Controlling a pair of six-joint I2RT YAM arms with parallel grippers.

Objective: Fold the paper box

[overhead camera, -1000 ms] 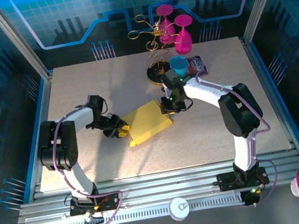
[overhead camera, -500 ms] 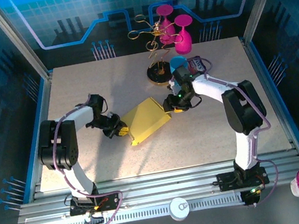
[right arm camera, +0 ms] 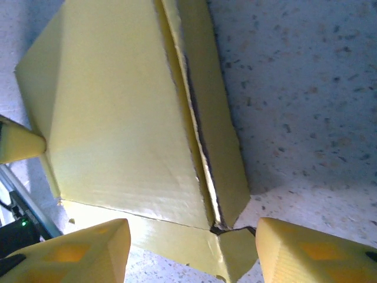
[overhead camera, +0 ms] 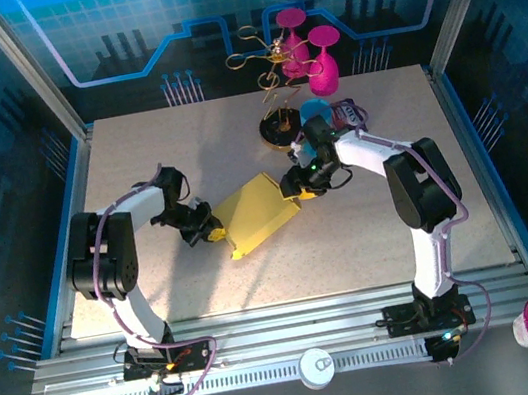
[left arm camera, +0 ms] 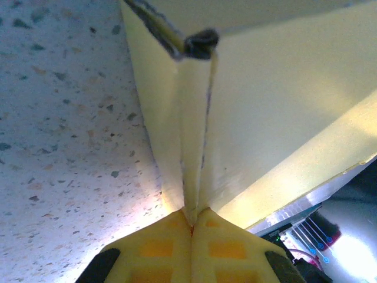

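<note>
Top external view: the yellow paper box (overhead camera: 259, 215) lies near the middle of the desk (overhead camera: 136, 158), between the two arms. The left fingers (overhead camera: 212, 232) are at its left edge and the right fingers (overhead camera: 295, 190) at its far right corner.

Left wrist view: the left fingers (left arm camera: 159, 250) are pressed together, pinching a thin edge of the box (left arm camera: 283, 118).

Right wrist view: the right fingers (right arm camera: 76, 247) stand apart and hold nothing, with a corner of the box (right arm camera: 118, 118) between them.
</note>
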